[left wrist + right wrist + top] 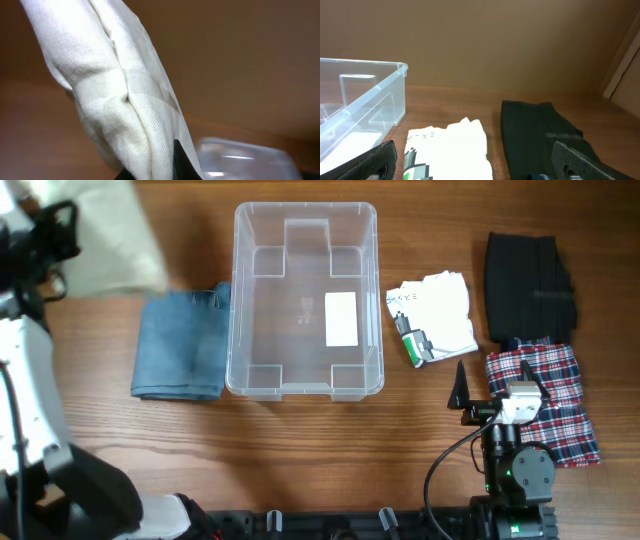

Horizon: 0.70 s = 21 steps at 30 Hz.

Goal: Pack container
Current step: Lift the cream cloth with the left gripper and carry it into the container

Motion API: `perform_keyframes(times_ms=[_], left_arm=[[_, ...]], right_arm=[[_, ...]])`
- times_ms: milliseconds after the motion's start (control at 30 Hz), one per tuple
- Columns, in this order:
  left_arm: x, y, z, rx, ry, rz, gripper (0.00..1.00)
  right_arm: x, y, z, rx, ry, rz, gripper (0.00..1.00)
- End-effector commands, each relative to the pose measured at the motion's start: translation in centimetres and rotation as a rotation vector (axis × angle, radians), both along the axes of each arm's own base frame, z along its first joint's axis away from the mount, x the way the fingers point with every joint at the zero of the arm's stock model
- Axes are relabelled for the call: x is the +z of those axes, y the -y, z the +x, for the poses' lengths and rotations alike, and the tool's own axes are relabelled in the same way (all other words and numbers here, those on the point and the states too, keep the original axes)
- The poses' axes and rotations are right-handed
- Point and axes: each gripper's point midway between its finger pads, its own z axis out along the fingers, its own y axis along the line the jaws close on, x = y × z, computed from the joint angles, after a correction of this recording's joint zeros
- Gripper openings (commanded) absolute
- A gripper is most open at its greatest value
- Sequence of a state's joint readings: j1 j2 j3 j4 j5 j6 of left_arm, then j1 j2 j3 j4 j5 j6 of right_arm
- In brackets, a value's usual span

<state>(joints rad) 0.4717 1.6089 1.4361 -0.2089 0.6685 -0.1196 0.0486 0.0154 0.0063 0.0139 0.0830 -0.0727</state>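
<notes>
The clear plastic container (305, 300) stands empty at the table's middle, a white label (341, 319) on its base. My left gripper (165, 167) is shut on a cream-white cloth (105, 235), held high at the far left, above and left of the container; the cloth takes up part of the left wrist view (120, 95). My right gripper (500, 390) is open and empty, well above the table, by the red plaid cloth (545, 395). In the right wrist view the container's corner (365, 95) lies to the left.
Folded blue denim (183, 345) lies left of the container. A white printed garment (432, 315) lies right of it, also in the right wrist view (447, 150). A black garment (528, 285) lies at the far right.
</notes>
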Motion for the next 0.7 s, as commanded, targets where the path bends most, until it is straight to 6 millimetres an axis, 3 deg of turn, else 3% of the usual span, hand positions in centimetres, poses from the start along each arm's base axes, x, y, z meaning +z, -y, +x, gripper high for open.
perform_keyframes(times_ms=[0,200,367,500,667], left_arm=[[9.0,10.1,-2.4,-0.274,0.137,-0.146,0.04],[9.8,21.2,-4.4,-0.536,0.098,-0.222,0.04],[7.5,28.0,-4.4,-0.626,0.021,-0.230,0.04],[4.1,30.3,-3.8,-0.578,-0.096,-0.215,0.04],[0.5,30.9,-4.2,-0.493,-0.240,-0.190,0.04]], right_arm=[[0.1,0.2,0.0,-0.008,0.006,0.009,1.00],[0.1,0.2,0.0,-0.008,0.006,0.009,1.00],[0.1,0.2,0.0,-0.008,0.006,0.009,1.00],[0.1,0.2,0.0,-0.008,0.006,0.009,1.00],[0.1,0.2,0.0,-0.008,0.006,0.009,1.00]])
